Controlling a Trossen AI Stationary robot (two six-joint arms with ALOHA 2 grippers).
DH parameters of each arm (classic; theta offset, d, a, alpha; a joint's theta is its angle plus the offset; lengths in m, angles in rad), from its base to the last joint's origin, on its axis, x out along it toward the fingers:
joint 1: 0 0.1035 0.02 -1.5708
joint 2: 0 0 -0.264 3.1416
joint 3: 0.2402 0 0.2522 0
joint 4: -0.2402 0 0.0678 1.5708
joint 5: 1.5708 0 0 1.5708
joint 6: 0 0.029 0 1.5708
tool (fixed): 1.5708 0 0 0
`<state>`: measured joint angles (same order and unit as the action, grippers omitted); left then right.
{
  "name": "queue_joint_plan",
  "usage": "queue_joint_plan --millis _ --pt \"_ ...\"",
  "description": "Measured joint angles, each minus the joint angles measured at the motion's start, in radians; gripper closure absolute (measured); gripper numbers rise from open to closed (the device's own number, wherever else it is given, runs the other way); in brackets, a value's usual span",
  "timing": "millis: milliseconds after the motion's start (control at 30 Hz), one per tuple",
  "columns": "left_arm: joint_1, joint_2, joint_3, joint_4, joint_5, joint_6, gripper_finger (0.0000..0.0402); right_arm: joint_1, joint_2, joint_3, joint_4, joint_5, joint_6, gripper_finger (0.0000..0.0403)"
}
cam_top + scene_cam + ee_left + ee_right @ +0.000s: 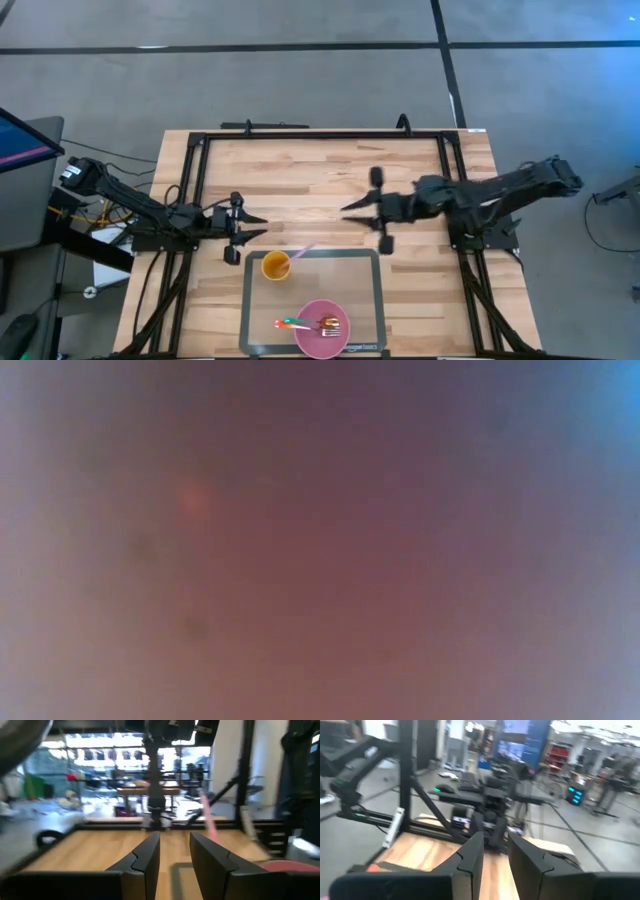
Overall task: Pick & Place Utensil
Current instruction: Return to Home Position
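Left gripper [262, 227] is seen from above just beside the yellow cup [276, 265], narrowly parted and empty; the right gripper [355, 214], likewise parted and empty, is held farther from the cup. The pink straw [303, 251] is stood in the cup, its upper end leaned toward the right gripper. Nothing can be told from the low view. Narrow finger gaps are shown in both wrist views.

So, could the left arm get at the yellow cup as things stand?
Probably yes: the left gripper is open and empty, the yellow cup stands close by, and nothing lies between them.
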<state>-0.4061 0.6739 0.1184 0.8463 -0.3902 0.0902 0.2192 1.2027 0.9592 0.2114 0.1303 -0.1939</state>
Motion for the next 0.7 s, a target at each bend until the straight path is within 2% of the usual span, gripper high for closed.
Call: queue_joint_plan --millis 67,167,233,300,367,467,700 --pt "0.0 -0.008 0.0 -0.001 -0.052 0.056 0.0294 -0.001 -0.073 0.0 -0.094 0.058 -0.008 0.0322" --pt "0.005 -0.036 0.0 0.001 -0.193 0.144 0.0294 -0.007 -0.176 0.0 -0.244 0.179 -0.023 0.0322" --pt "0.012 -0.061 0.0 0.0 -0.295 0.17 0.0294 -0.013 -0.234 0.0 -0.355 0.264 0.003 0.0322" --pt "0.019 -0.091 0.0 0.001 -0.351 0.175 0.0294 -0.021 -0.283 0.0 -0.474 0.324 0.05 0.0322" --pt "0.021 -0.126 0.0 0.0 -0.356 0.189 0.0294 -0.032 -0.32 -0.002 -0.595 0.363 0.109 0.0322" --pt "0.019 -0.18 0.0 0.0 -0.358 0.249 0.0294 -0.048 -0.368 -0.047 -0.668 0.372 0.17 0.0322" --pt "0.018 -0.332 0.0 -0.015 -0.38 0.347 0.0294 -0.05 -0.535 -0.226 -0.619 0.37 0.194 0.0322"
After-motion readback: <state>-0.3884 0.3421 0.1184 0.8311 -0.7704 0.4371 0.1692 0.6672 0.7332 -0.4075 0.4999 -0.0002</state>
